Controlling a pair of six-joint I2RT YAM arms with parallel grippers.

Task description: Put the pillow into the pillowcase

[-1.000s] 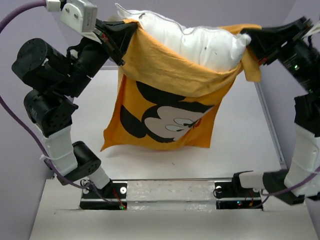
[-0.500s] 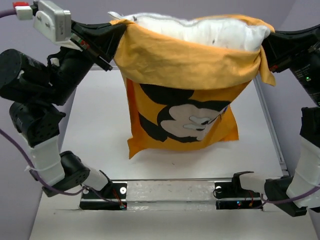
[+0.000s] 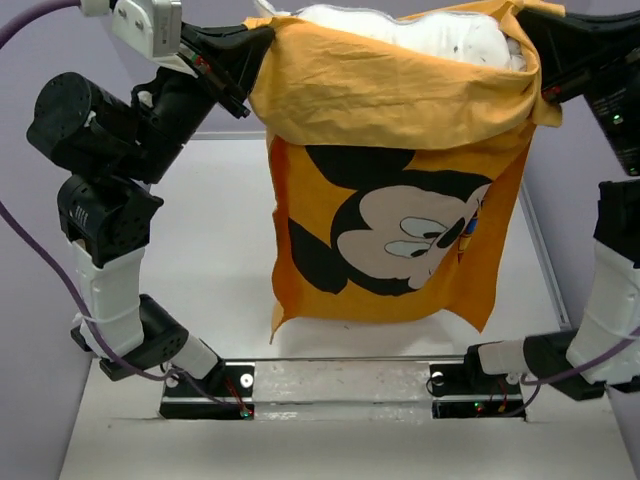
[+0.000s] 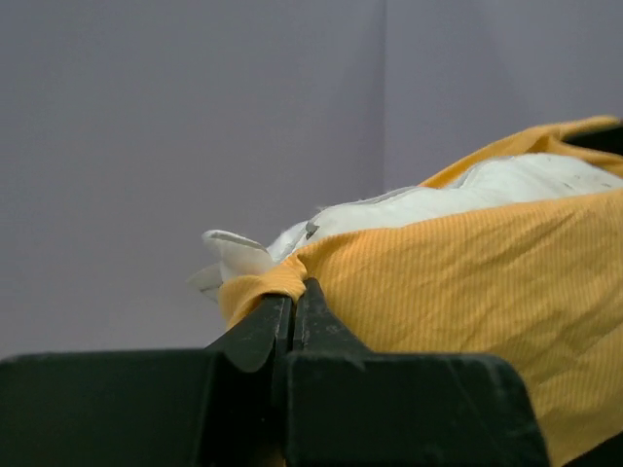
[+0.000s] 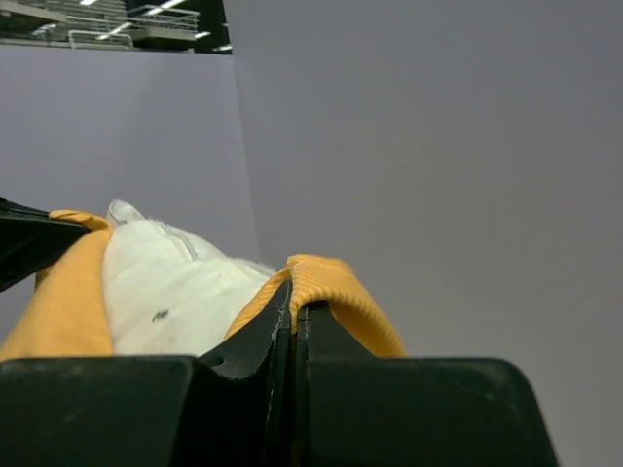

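The orange-yellow pillowcase with the Mickey Mouse print hangs in the air, its open mouth up, held at both top corners. The white pillow sits inside its mouth, its top edge bulging out. My left gripper is shut on the left corner of the pillowcase, with the pillow just behind it. My right gripper is shut on the right corner of the pillowcase, beside the pillow. The lower end of the case hangs above the table.
The white table lies below the hanging case. A raised rail runs along the table's right side. The arm mounting bar sits at the near edge. Grey walls surround the workspace.
Both grippers have lifted the pillowcase higher and shifted it right. The pillow has sunk deeper into the case, and the case now hangs longer and straighter.
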